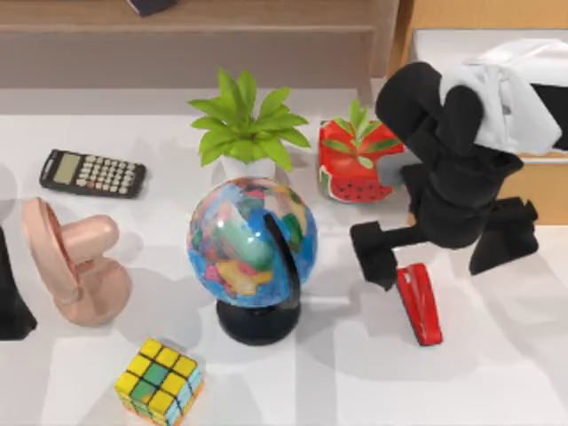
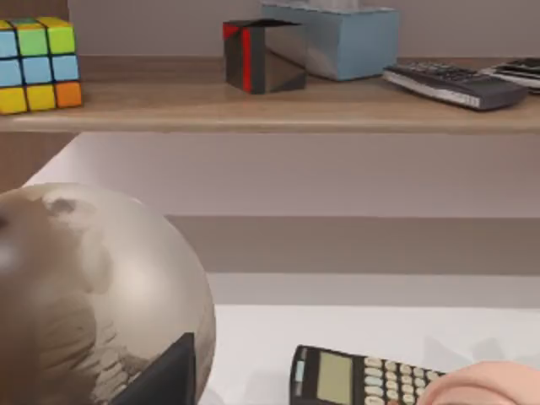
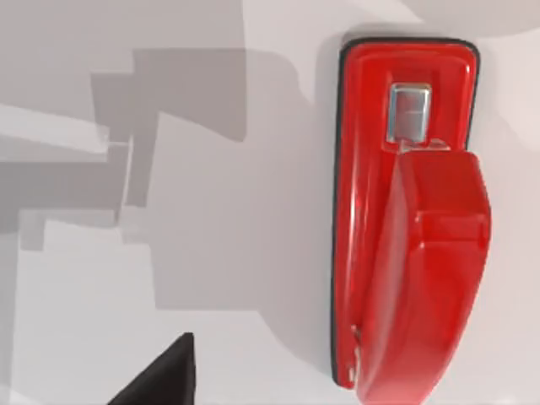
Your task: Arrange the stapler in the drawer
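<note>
The stapler (image 1: pixel 420 303) is seen lying flat on the white counter (image 1: pixel 497 373) toward its right side, free of any grip. Just above it the right pincer (image 1: pixel 444 257) is held with its two dark fingers (image 1: pixel 373 253) spread wide apart, one finger's tip just beside the stapler's far end. Farther back at the right edge the drawer (image 1: pixel 532 177) is found, largely covered by the right arm, while the left arm (image 1: pixel 13 302) is parked at the left edge, the state of its pincer not being discernible.
</note>
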Robot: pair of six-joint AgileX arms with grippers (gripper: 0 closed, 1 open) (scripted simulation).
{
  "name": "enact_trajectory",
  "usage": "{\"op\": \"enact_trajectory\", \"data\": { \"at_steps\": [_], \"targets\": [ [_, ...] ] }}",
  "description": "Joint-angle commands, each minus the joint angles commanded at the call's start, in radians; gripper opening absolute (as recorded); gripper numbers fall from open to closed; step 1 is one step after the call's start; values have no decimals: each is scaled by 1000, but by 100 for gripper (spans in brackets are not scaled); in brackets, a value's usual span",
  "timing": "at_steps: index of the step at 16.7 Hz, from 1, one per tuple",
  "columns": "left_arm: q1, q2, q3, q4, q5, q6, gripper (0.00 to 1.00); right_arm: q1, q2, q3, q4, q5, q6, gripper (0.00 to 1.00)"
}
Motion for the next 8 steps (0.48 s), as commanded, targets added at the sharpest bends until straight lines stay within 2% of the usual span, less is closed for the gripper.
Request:
{"op": "enact_trajectory", "data": {
  "at_steps": [5, 8],
  "targets": [
    [0, 0, 0, 0, 0, 0, 100, -4, -1, -6, 6, 0, -2, 100],
    [0, 0, 0, 0, 0, 0, 100, -1, 29, -45, 74, 0, -1, 100]
  ]
}}
